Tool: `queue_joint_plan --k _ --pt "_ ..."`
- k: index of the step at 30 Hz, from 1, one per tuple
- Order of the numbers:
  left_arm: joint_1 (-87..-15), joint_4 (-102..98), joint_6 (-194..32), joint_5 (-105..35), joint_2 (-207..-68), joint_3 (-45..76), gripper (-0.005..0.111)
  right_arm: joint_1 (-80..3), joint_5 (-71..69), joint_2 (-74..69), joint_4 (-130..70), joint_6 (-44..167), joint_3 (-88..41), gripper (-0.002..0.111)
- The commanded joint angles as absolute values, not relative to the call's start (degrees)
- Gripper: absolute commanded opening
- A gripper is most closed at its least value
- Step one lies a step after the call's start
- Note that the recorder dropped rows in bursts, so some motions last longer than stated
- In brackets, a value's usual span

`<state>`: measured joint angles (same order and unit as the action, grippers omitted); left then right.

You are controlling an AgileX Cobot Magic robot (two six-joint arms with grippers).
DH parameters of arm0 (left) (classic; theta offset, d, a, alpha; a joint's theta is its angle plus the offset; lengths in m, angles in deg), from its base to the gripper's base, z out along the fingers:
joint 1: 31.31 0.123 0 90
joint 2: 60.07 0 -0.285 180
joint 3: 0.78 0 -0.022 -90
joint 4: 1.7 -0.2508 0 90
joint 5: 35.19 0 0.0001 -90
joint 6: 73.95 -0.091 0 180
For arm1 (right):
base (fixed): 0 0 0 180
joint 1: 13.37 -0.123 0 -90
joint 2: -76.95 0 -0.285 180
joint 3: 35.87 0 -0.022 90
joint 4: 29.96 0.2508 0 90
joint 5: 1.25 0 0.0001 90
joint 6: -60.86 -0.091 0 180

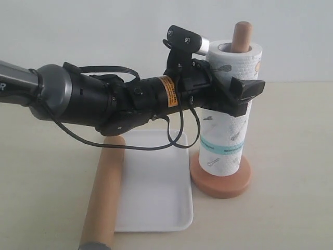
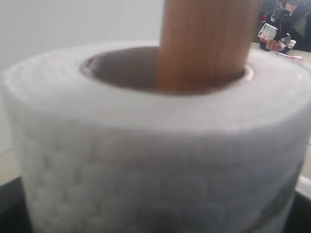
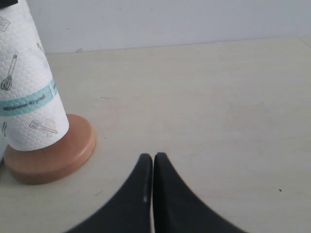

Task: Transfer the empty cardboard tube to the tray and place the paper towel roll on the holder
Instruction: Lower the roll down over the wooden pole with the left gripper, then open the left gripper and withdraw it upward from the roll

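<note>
Desk (image 1: 291, 156) carries everything. Left arm (image 1: 78, 99) reaches across the middle, since the holder stands to the right. Tray (image 1: 156, 208) lies just beside it. Roll (image 1: 229, 135) stands threaded on the holder (image 1: 223, 185), resting on its base with the post tip above the core; apparently seated. Tube (image 1: 104, 192) lies along the tray's left edge, hiding the rim; inside or beside, unclear. Left fingers (image 1: 244, 94) straddle the roll wide; grip cannot be told. Right fingers (image 3: 138, 194) are pressed together, empty, idle.

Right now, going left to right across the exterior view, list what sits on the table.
cardboard tube → tray → holder, with the paper towel roll standing on it around its post.
</note>
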<state>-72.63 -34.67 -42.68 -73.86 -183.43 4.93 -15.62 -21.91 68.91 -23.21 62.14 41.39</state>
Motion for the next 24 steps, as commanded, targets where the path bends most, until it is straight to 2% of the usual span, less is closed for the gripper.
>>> queue_joint_plan --k 1,5,7,15,24 --pt "-72.55 -34.03 -40.19 -75.66 -182.93 5.03 0.044 -15.23 -20.77 69.17 -23.14 62.33 41.35 0.000" --pt "-72.55 -34.03 -39.11 -75.80 -182.93 5.03 0.096 -15.23 -20.20 69.17 -23.14 62.33 41.35 0.000" --pt "-72.55 -34.03 -38.85 -75.88 -182.93 5.03 0.109 -15.23 -20.20 69.17 -23.14 62.33 41.35 0.000" --pt "-72.34 -36.24 -42.06 -75.88 -181.39 5.03 0.109 -15.23 -20.20 69.17 -23.14 62.33 41.35 0.000" --pt "-72.34 -37.47 -48.51 -75.19 -172.02 5.03 0.109 -15.23 -20.20 69.17 -23.14 62.33 41.35 0.000"
